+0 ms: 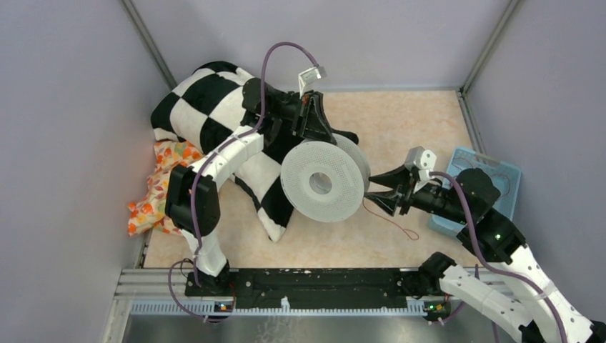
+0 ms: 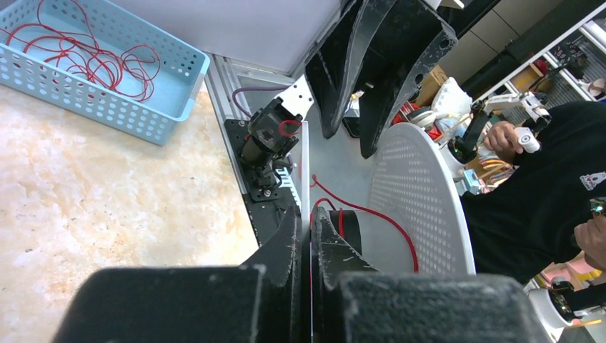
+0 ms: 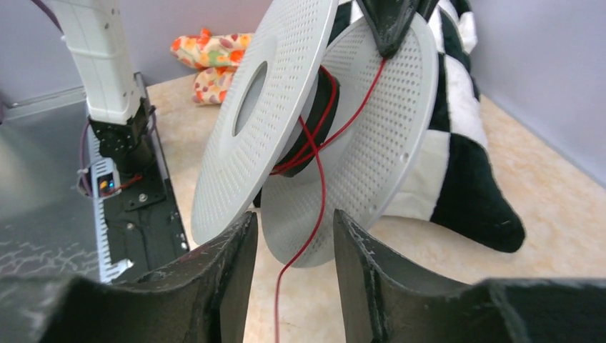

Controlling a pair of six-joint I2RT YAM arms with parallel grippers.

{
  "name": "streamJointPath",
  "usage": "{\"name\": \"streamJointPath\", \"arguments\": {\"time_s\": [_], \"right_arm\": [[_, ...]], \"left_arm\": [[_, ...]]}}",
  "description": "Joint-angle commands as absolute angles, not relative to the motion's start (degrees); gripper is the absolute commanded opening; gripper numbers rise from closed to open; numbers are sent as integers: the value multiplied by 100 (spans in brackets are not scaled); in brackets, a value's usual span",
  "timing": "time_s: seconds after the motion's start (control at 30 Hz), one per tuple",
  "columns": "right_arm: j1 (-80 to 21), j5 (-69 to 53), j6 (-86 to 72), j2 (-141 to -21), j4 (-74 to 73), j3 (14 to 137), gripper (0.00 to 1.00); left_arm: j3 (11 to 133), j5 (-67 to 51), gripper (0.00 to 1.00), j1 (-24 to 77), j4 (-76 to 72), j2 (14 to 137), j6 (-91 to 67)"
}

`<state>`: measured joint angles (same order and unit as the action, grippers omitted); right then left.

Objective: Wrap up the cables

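A white perforated spool (image 1: 325, 182) hangs tilted above the table, its black hub wound with a few turns of thin red cable (image 3: 318, 200). My left gripper (image 1: 314, 128) is shut on the rim of one flange (image 2: 305, 164); the left wrist view shows the thin white plate pinched between the jaws of the gripper (image 2: 309, 221). My right gripper (image 1: 379, 191) stands open just right of the spool. The cable runs down from the hub between the right gripper's (image 3: 293, 229) fingers without touching them, then dangles in a loose loop above the table (image 1: 389, 218).
A light-blue basket (image 1: 500, 171) at the right wall holds more red cables (image 2: 93, 57). A black-and-white checkered pillow (image 1: 207, 107) and an orange patterned cloth (image 1: 161, 186) lie at the back left, behind and beneath the left arm.
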<state>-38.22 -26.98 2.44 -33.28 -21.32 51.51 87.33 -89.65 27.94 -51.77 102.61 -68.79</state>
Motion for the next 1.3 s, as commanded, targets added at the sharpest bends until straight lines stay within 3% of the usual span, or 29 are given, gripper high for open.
{"name": "streamJointPath", "arguments": {"time_s": [0.0, 0.23, 0.4, 0.57, 0.8, 1.0, 1.1, 1.27], "right_arm": [[-3901, -2233, 538, -3106, -2524, 5627, 46], [-3902, -1639, 574, -2874, -2825, 5874, 56], [-3895, -151, 220, -2609, -2817, 5656, 68], [-3894, 1011, -796, -2479, -2703, 4776, 71], [-3904, 1208, -1755, -2185, -1920, 3822, 75], [-3900, 1101, -1799, -2958, -1568, 3676, 74], [-3898, 1079, -1988, -3178, -761, 3261, 83], [-3898, 915, -2167, -3559, -43, 3008, 84]], "left_arm": [[8983, -8606, 0, 2730, -5031, 10134, -6700], [9093, -8329, 0, 2683, -4649, 9998, -6216], [9558, -7457, 0, 2610, -2446, 9762, -4586], [10061, -6421, 0, 2555, -1104, 9581, -3682], [10035, -5645, 0, 2555, -862, 9166, -3373], [9968, -4969, 0, 2553, -624, 8954, -3237], [9914, -4485, 0, 2556, -516, 8861, -3116], [9934, -4292, 0, 2553, -487, 8863, -3153]]}}
